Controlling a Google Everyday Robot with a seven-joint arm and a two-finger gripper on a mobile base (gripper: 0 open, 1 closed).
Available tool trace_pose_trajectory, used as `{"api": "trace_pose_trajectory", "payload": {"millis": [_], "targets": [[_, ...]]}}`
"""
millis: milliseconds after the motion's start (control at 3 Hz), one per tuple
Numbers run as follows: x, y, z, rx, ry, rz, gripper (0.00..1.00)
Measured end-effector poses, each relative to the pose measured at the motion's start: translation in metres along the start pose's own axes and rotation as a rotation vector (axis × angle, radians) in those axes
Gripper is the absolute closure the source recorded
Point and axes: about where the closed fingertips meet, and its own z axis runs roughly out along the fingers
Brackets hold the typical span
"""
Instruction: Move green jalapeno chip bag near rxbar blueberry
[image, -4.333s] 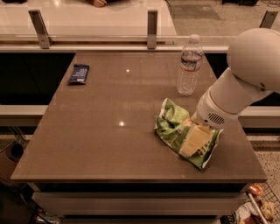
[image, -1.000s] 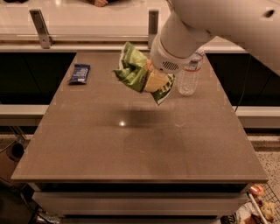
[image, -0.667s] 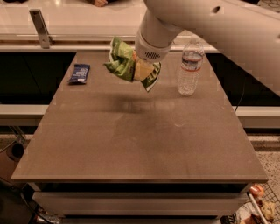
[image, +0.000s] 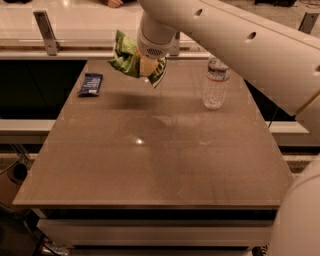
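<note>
Moved closer to rxbar blueberry (image: 91, 83), green jalapeno chip bag (image: 125, 54) (airborne), gripped by tool (image: 145, 65).

The end effector (image: 146, 64), on a smooth white plastic arm (image: 240, 35) above the tabletop's (image: 150, 165) far side, grips a crinkled shiny foil chip bag (image: 125, 54); the brown tabletop looks smooth and semi-glossy, the bottle (image: 216, 84) clear plastic, the bar's (image: 91, 83) wrapper glossy.
</note>
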Motion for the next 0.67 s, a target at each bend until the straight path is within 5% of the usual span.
{"api": "trace_pose_trajectory", "payload": {"millis": [667], "targets": [[-0.018,-0.033,0.042,0.041,-0.030,-0.022,1.00]]}}
